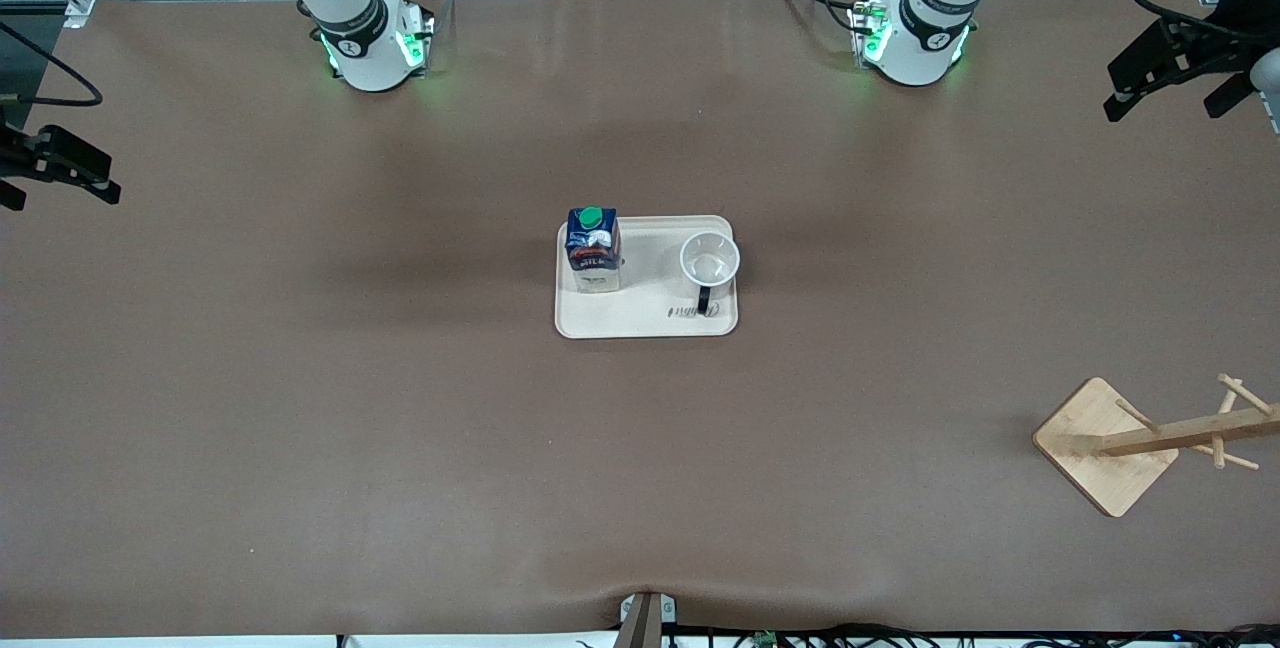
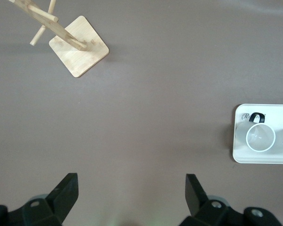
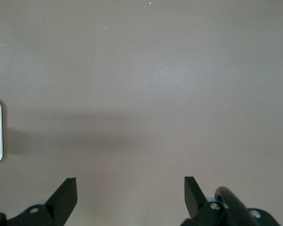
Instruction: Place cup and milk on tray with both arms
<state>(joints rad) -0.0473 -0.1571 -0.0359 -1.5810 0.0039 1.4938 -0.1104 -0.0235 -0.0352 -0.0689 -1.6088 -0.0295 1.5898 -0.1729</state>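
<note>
Nearest the front camera stands a wooden stand (image 1: 1105, 446), close to the desk's front edge at the left arm's end, well apart from everything else and no part of the job.

Going across the front view: the right gripper (image 1: 62, 168) hangs over the desk's edge at the right arm's end, jaws spread wide and empty. At the desk's middle lies the tray (image 1: 640, 320). The milk (image 1: 592, 249) stands upright on its end toward the right arm; the cup (image 1: 709, 262) sits upright on its end toward the left arm, handle turned to the tray's front edge. The left gripper (image 1: 1170, 78) hangs over the desk's edge at the left arm's end, likewise released and holding nothing.

Judging by this, both things are placed and the arms are clear. What remains is to hold both arms out at the sides and keep them away from the tray, since the tall carton would tip easily.
</note>
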